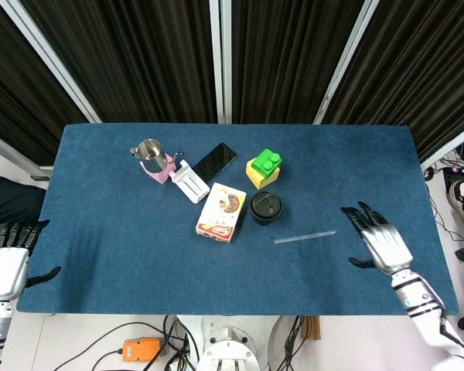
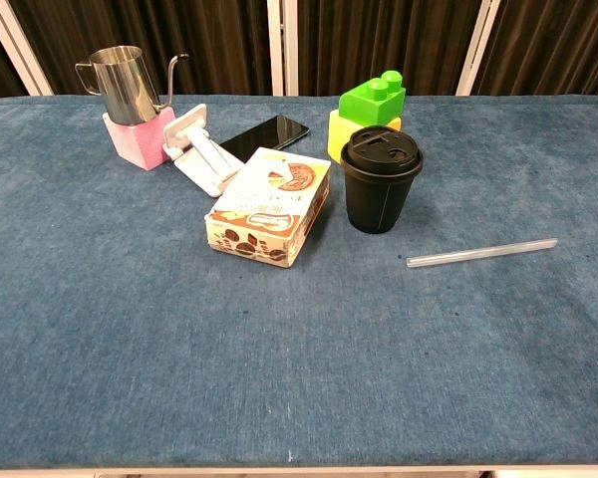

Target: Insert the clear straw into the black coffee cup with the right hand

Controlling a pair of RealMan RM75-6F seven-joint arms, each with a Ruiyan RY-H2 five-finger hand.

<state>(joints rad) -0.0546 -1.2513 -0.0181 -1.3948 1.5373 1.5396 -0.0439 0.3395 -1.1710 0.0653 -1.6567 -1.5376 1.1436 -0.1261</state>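
The clear straw lies flat on the blue table, its long axis running from about 8 o'clock up to 2 o'clock, near the black coffee cup at the cup's 4 o'clock. The right hand hovers over the cloth at the straw's 3 o'clock, apart from it, fingers spread and holding nothing. The cup stands upright with its lid on, contents hidden. The left hand sits off the table's left edge, fingers apart.

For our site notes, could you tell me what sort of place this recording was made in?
Probably a robotics lab or test bench: a table under blue cloth backed by black curtains, loose cables on the floor below, and unrelated props such as a black coffee cup and toy blocks.
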